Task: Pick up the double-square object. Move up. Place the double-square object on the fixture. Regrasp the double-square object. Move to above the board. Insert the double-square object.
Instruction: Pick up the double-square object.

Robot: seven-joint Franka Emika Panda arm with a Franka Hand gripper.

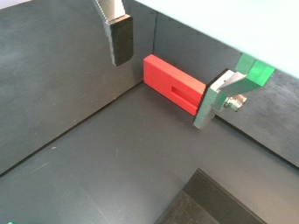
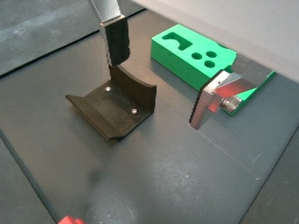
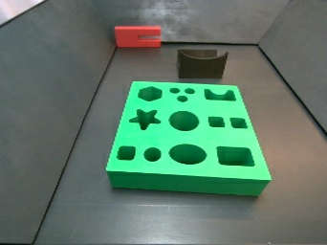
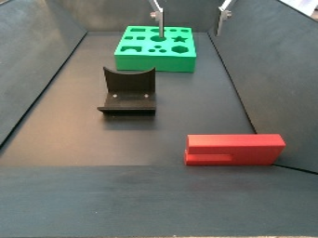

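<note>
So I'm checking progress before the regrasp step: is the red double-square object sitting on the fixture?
No: in a side view the double-square object lies on the floor, apart from the fixture, away from the open gripper.

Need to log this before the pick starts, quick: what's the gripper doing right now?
Gripper: open and empty, above the floor; the double-square object lies untouched on the floor away from it.

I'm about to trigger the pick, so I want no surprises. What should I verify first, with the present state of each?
1. Gripper open, nothing between its fingers: ok.
2. Double-square object lying on edge on the floor, free of other things: ok.
3. Gripper straddling the piece: not ok; it is away from it, in a side view.
4. Fixture notch unoccupied: ok.
5. Board holes unoccupied: ok.
6. Prong end's direction: left, in the side view that shows the gripper.
</note>
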